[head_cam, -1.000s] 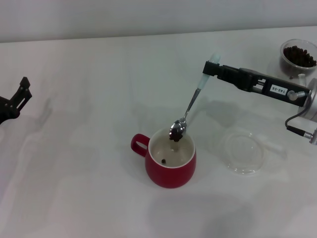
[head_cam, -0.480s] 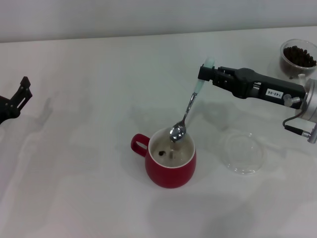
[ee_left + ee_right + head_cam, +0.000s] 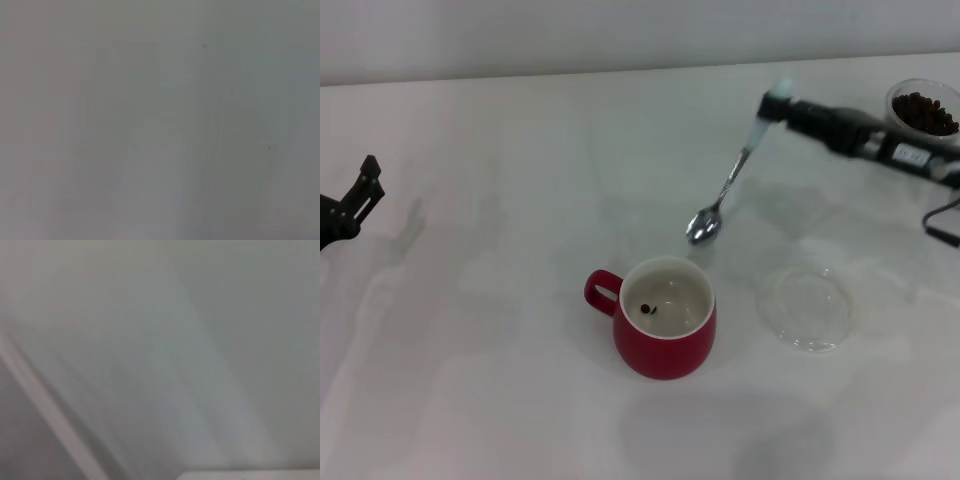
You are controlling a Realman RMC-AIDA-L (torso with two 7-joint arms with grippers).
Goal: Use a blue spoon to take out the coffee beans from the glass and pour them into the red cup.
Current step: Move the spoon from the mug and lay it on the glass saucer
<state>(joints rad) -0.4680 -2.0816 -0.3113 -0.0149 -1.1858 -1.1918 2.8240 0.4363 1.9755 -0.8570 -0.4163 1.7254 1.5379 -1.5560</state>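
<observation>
In the head view the red cup point(image 3: 665, 330) stands near the table's middle with a few coffee beans point(image 3: 647, 308) on its white bottom. My right gripper point(image 3: 782, 108) is shut on the pale handle of the blue spoon point(image 3: 725, 192), whose empty metal bowl hangs above the table, behind and to the right of the cup. At the far right edge stands the glass point(image 3: 923, 112), holding a heap of dark beans. My left gripper point(image 3: 358, 195) is parked at the left edge, far from everything. Both wrist views show only blank surface.
A flat clear glass dish point(image 3: 808, 307) lies to the right of the red cup, below the right arm. The white table point(image 3: 500, 300) stretches bare between the cup and the left arm.
The spoon tipped its beans into the red cup, then my right gripper carried it, now empty, up and to the right, away from the cup toward the glass. The left arm stayed still.
</observation>
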